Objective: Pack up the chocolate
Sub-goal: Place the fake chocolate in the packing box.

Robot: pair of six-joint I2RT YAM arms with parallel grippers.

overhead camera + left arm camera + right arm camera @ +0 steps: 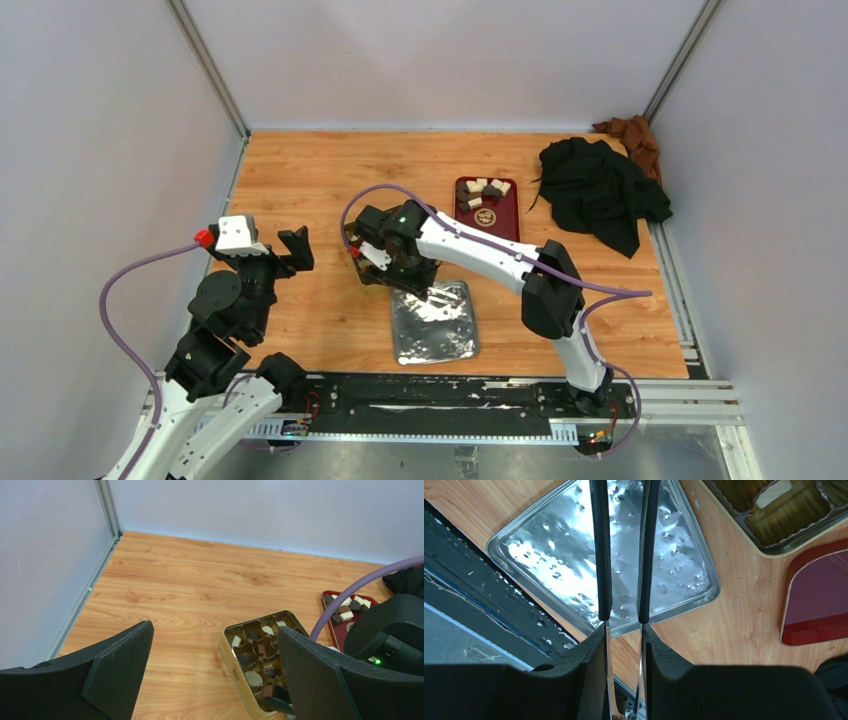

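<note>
Cream and dark chocolate pieces (485, 190) lie on a red tray (503, 222) at the back. More chocolate (254, 678) fills cups of a gold tin (248, 692), which my right arm mostly hides from above. My right gripper (385, 252) (624, 630) is shut on metal tongs (600, 555) with black tips. The tips (281, 702) reach into the tin's near end beside a brown piece (267, 690) and stand slightly apart. Left of the tin, my left gripper (268, 242) (215, 635) hangs open and empty above the table.
A silver lid (435, 325) (549, 555) lies upside down in front of the tin. A black cloth (600, 190) and a brown cloth (630, 135) sit at the back right corner. Grey walls close in the table on three sides.
</note>
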